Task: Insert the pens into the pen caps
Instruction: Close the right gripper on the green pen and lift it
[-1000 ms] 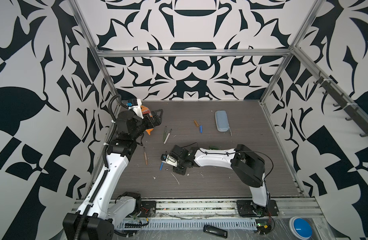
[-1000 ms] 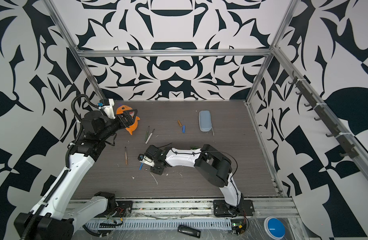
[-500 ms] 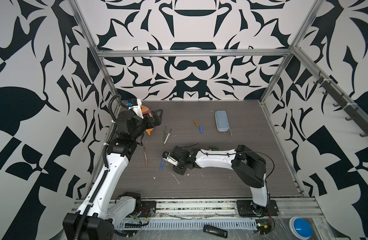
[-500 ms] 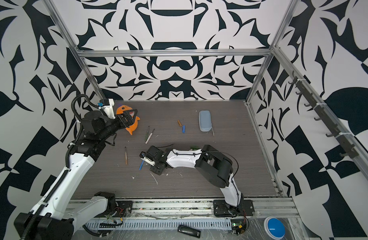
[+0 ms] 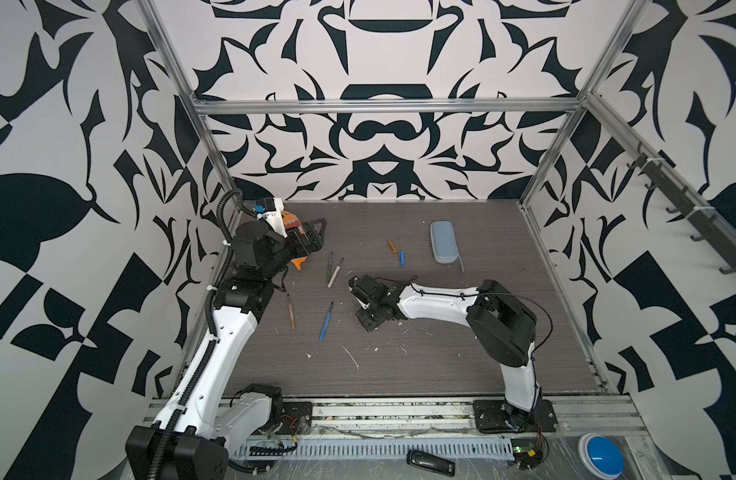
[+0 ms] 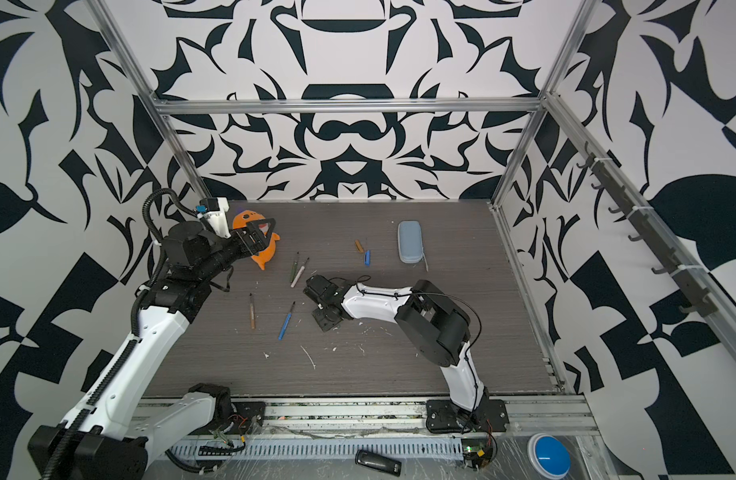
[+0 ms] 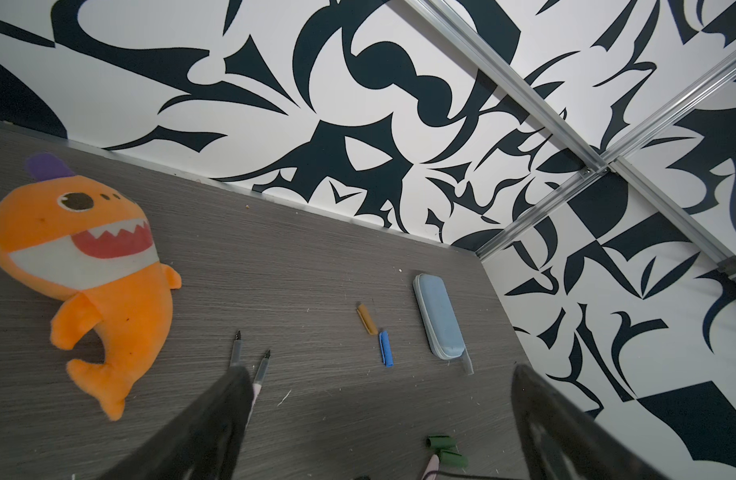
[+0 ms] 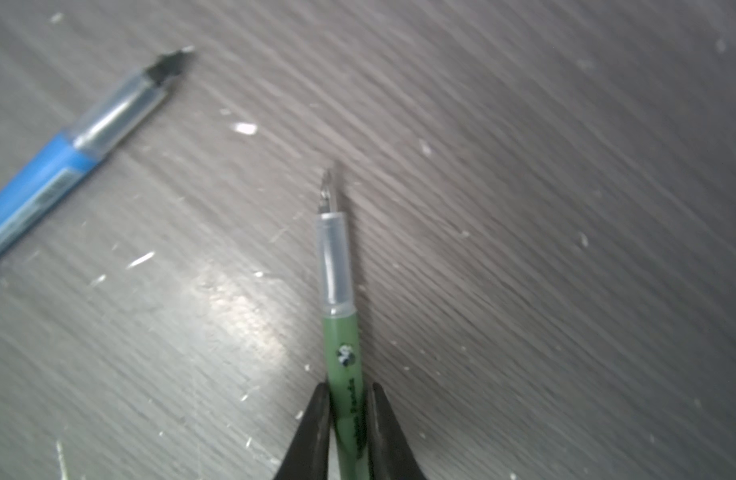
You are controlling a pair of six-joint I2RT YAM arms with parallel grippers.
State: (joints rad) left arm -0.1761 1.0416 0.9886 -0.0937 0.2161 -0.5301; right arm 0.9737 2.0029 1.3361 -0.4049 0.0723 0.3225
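right tool clamps green pen | blue pen near | table edges far

2 white arms, black joints; left gripper seemingly black.

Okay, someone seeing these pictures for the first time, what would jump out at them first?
The bold black-and-white patterned walls enclosing the table hit first, then the orange plush shark lying at the table's far left corner near the open left gripper. At mid-table the right gripper is shut on a green pen, with a blue pen lying close by.
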